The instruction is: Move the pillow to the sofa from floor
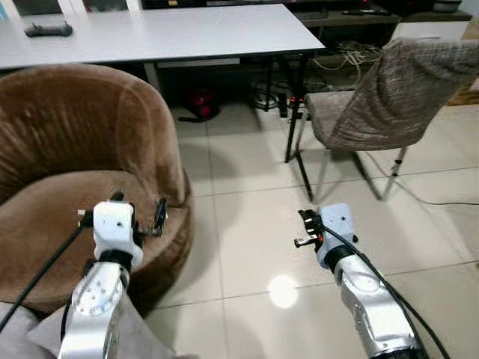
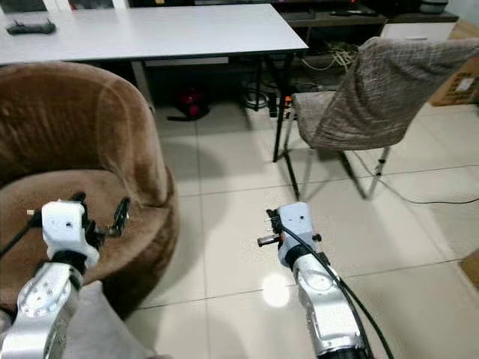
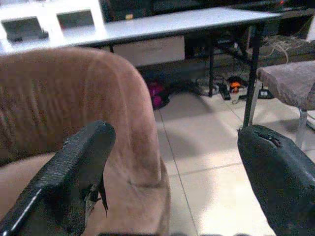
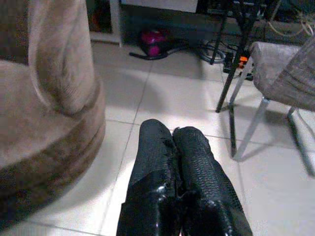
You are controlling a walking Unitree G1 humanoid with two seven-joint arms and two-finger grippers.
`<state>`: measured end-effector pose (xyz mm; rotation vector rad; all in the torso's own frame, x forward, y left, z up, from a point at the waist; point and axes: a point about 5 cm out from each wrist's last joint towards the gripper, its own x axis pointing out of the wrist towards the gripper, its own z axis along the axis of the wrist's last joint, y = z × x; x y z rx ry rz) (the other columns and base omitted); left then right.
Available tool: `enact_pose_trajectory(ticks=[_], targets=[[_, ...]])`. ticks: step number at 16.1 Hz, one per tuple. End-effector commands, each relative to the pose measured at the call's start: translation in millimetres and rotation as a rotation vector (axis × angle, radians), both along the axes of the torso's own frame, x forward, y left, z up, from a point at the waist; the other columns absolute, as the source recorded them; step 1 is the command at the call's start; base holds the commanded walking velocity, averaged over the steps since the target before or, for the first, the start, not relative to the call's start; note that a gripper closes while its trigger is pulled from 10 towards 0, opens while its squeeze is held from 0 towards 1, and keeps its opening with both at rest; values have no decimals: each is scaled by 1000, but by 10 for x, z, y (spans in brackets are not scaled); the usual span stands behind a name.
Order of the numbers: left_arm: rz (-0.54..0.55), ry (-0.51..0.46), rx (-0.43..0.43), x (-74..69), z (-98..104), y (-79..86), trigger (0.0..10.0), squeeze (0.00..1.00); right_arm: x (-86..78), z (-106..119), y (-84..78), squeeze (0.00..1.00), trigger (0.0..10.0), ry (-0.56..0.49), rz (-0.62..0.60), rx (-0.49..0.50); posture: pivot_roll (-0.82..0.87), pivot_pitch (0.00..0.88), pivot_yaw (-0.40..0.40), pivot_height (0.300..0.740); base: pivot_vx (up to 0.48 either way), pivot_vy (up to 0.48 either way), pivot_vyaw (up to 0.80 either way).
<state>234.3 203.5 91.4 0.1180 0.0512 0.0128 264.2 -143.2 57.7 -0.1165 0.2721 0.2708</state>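
Note:
The brown round sofa chair stands at the left. My left gripper hovers over the front of its seat cushion, open with nothing between its fingers. A grey soft fabric, possibly the pillow, lies at the bottom left edge under my left arm, mostly hidden by it. My right gripper is shut and empty above the bare tiled floor to the right of the sofa; its fingertips are pressed together.
A white table with a dark remote stands behind the sofa. A chair with a grey cover is at the right. Cables and a pink object lie under the table. Open tile floor lies between sofa and chair.

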Motion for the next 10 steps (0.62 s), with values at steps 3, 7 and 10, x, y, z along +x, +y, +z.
enact_pose_trajectory(ticks=[3,7,10], targets=[[66,-19,-2,-47,25,38,10000,0,112,69,37,0,10000,-26,83,-28,56,0,-59,740,0,0,533],[74,-27,14,-32,70,57,10000,0,161,81,78,0,10000,-9,42,-5,60,0,-48,740,0,0,400],[46,-29,11,14,79,-12,10000,0,187,141,70,0,10000,-32,43,-15,51,0,-46,740,0,0,0]])
